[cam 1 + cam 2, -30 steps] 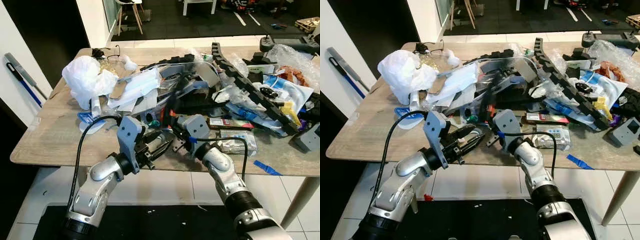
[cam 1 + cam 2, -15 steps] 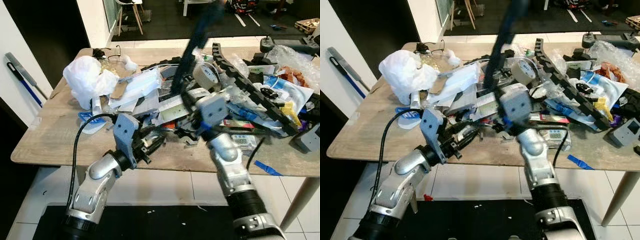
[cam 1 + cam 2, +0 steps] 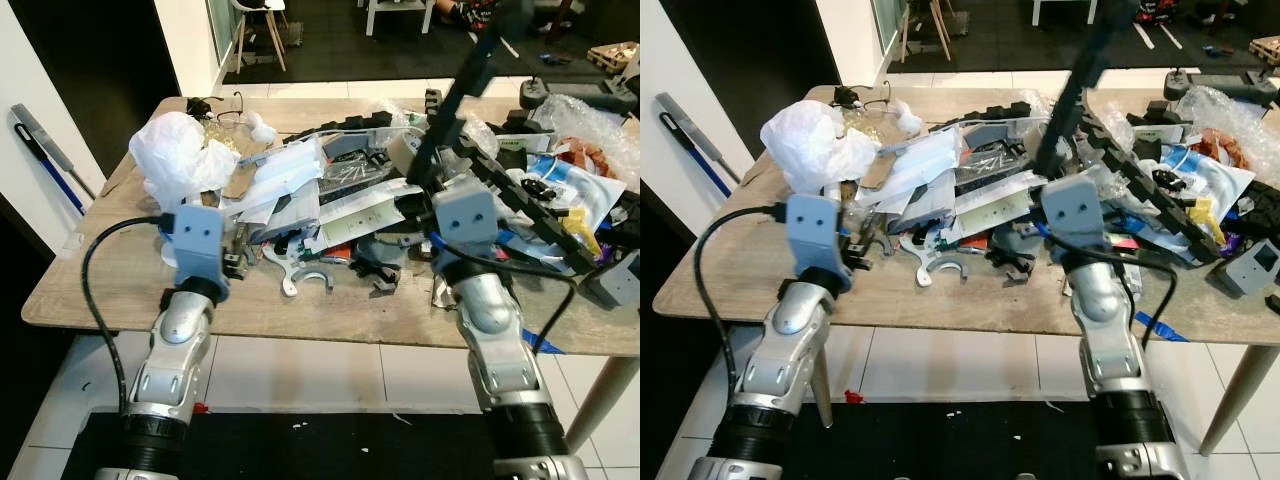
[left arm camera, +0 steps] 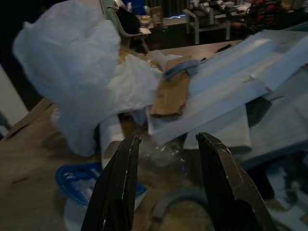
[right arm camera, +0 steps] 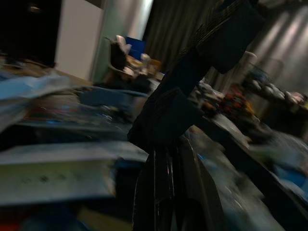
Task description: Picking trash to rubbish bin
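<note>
Black strap (image 3: 462,95), lettering perhaps unreadable

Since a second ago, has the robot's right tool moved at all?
Yes. The right tool has swung up and to the right from the table's front edge, lifting a long black strip above the pile.

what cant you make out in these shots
- Top end of the black strip that the right gripper holds: cut off by the left eye view's upper edge.
- Right wrist view: motion blur smears the table clutter.
- Items under the paper pile: covered by white sheets.
</note>
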